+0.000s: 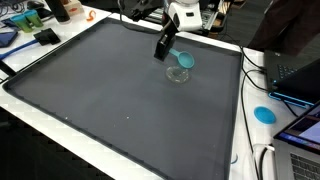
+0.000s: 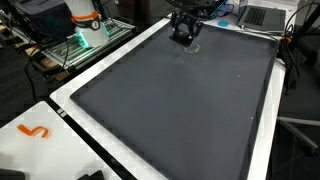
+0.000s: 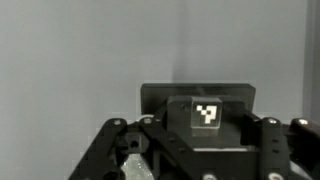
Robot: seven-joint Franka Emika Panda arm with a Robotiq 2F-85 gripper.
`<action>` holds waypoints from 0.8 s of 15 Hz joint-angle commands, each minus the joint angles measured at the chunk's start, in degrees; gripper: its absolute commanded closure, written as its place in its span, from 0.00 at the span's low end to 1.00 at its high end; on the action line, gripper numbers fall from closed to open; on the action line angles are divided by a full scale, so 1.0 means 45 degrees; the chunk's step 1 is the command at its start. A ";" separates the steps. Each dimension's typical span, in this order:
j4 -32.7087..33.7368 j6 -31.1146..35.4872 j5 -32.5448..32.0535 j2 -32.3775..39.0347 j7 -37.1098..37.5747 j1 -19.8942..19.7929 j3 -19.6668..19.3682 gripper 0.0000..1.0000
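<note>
My gripper point(image 1: 165, 50) hangs low over the far end of a large dark mat point(image 1: 110, 100), pointing down. Just beside it stands a clear glass bowl point(image 1: 180, 74) with a light blue scoop held above it by my gripper. The gripper point(image 2: 185, 33) hides a little of the bowl in an exterior view. The wrist view shows a black block with a small black-and-white marker tag point(image 3: 206, 113), held between the gripper's fingers, against a plain grey surface. The gripper's side links stand spread wide apart, part of the bowl shows between them, and the fingertips are at the sides of the block.
The mat sits on a white table point(image 2: 60, 150). A blue disc point(image 1: 264, 114) and laptops point(image 1: 298, 80) lie at one side. Cables and boxes point(image 1: 30, 25) crowd a far corner. An orange squiggle point(image 2: 35, 131) lies on the white surface.
</note>
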 commanded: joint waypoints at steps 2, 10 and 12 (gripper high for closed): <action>0.0257 0.0072 -0.0456 0.0499 0.0120 0.0070 -0.0003 0.69; 0.0283 0.0155 -0.1681 0.1025 0.2247 0.0492 -0.0164 0.69; 0.0306 -0.0005 -0.2066 0.1153 0.2764 0.0615 -0.0171 0.69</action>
